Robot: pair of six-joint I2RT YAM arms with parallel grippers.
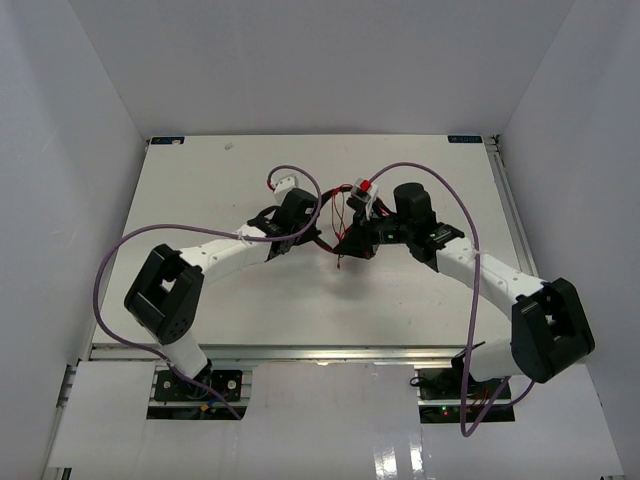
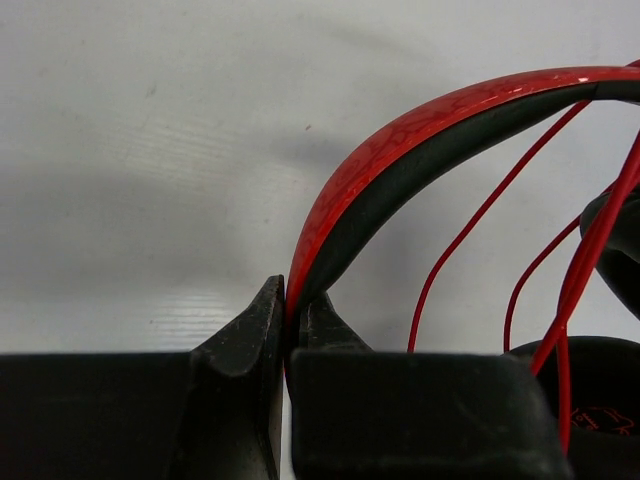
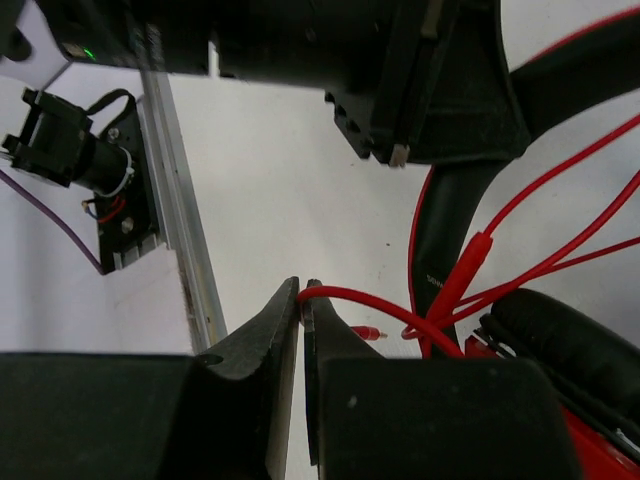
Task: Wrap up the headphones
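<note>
The red headphones (image 1: pixel 330 238) hang between the two grippers at the table's middle. My left gripper (image 2: pixel 290 300) is shut on the red-and-dark headband (image 2: pixel 420 130), which arches up to the right. My right gripper (image 3: pixel 302 290) is shut on the thin red cable (image 3: pixel 380 300), pinched at the fingertips. The cable runs in several loops past the headband (image 3: pixel 450 220) and a dark earcup (image 3: pixel 570 340). A small red plug (image 3: pixel 368 332) dangles below in the air. In the top view the left gripper (image 1: pixel 290 232) and right gripper (image 1: pixel 362 238) sit close together.
Thick purple robot cables (image 1: pixel 110 270) loop over both arms. The table's metal front rail (image 3: pixel 185 260) and an arm base (image 3: pixel 75 150) show in the right wrist view. White walls enclose the table on three sides.
</note>
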